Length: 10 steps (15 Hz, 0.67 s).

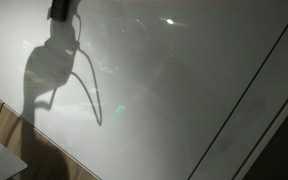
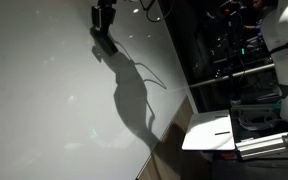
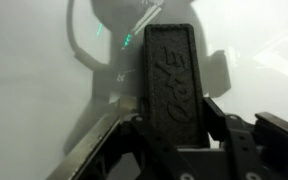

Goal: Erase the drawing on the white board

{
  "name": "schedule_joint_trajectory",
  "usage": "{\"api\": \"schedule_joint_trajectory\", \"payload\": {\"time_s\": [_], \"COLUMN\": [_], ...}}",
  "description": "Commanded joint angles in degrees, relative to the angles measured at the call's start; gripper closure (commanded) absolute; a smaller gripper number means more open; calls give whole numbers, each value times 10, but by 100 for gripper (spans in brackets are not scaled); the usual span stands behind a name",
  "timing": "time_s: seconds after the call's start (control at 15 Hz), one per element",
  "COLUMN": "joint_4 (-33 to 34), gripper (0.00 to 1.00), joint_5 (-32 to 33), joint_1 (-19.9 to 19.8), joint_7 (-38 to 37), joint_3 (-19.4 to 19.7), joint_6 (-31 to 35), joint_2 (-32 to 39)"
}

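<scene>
The white board (image 1: 174,90) is a large glossy grey-white panel that fills most of one exterior view and about half of the other and lies behind the jaws in the wrist view (image 3: 24,70). A thin dark diagonal line (image 1: 246,98) runs near its edge. My gripper (image 3: 174,110) is shut on a black rectangular eraser (image 3: 169,80) that stands up between the fingers. The gripper shows only at the top edge in one exterior view (image 1: 62,10) (image 2: 103,18), close to the board, and casts a large arm shadow on it. I see no clear drawing marks.
A brown wooden strip (image 1: 4,115) borders the board at the lower left. A white paper-like sheet (image 2: 212,130) lies beside the board, with dark shelving and equipment (image 2: 244,50) behind it. A cable's shadow loops across the board (image 1: 92,95).
</scene>
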State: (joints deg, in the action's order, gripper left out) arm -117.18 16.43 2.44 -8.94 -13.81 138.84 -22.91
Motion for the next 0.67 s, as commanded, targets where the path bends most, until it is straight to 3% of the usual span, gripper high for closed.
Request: {"api": "schedule_joint_trajectory", "payload": {"time_s": [0.0,0.6], "joint_4": [60,114], "gripper": [70,70], "joint_5": [18,23], "joint_1": [-18,-26], "joint_7": [9,9], "joint_3": [15,29], "joint_6": [1,-37], "joint_2": [32,45]}}
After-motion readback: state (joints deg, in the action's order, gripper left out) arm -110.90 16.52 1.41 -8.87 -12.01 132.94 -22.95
